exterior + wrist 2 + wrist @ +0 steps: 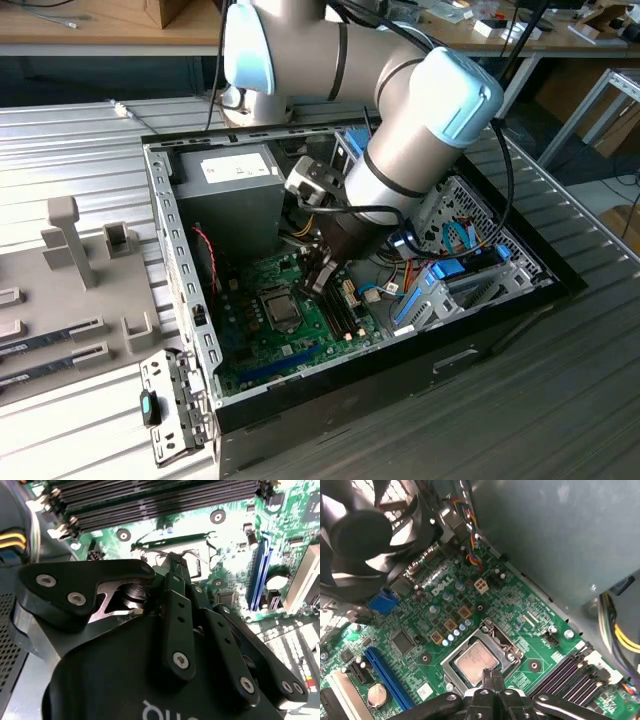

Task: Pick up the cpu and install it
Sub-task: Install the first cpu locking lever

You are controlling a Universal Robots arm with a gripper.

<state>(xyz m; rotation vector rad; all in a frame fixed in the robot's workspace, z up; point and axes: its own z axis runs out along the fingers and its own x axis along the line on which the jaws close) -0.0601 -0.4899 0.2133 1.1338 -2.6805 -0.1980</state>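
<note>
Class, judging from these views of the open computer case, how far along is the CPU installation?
Done: the cpu already lies in the socket on the motherboard. In hand: the gripper hangs just above the chip's edge, jaws together, holding nothing visible. Left: whether the chip is fully seated cannot be told.

We see an open black computer case (480, 345) lying on a ribbed grey metal table (90, 135), with a green motherboard (262, 345) on its floor. A grey power supply box (235, 175) sits in 1 corner (red wires beside it), and a black cooling fan (362, 535) nearby.
</note>
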